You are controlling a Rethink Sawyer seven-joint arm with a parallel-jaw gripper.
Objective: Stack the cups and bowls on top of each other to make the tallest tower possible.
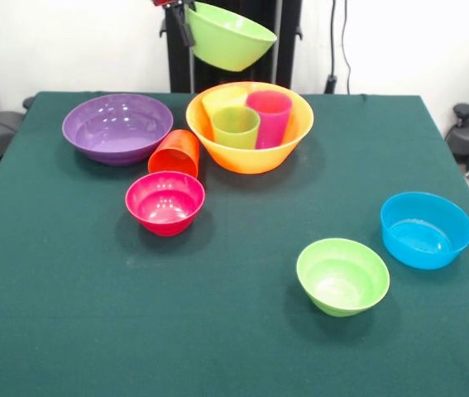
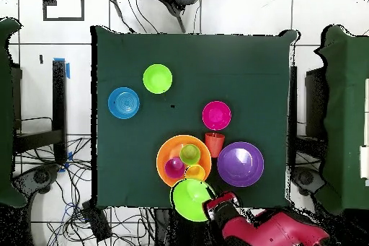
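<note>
High at the back, my gripper (image 1: 187, 27) is shut on the rim of the large light-green bowl (image 1: 230, 37), which hangs tilted in the air behind the large orange bowl (image 1: 251, 154). Three cups stand upright inside the orange bowl: yellow (image 1: 220, 99), light green (image 1: 235, 126) and magenta (image 1: 270, 116). An orange-red cup (image 1: 174, 153) lies tipped beside it. In the overhead view my gripper (image 2: 211, 205) holds the green bowl (image 2: 189, 200) at the table's edge, overlapping the orange bowl's (image 2: 163, 159) rim.
A wide purple bowl (image 1: 117, 127) sits left of the orange bowl, with a small pink-red bowl (image 1: 165, 202) in front of the tipped cup. A small light-green bowl (image 1: 342, 275) and a blue bowl (image 1: 426, 229) rest near the front right of the green table (image 1: 69, 314).
</note>
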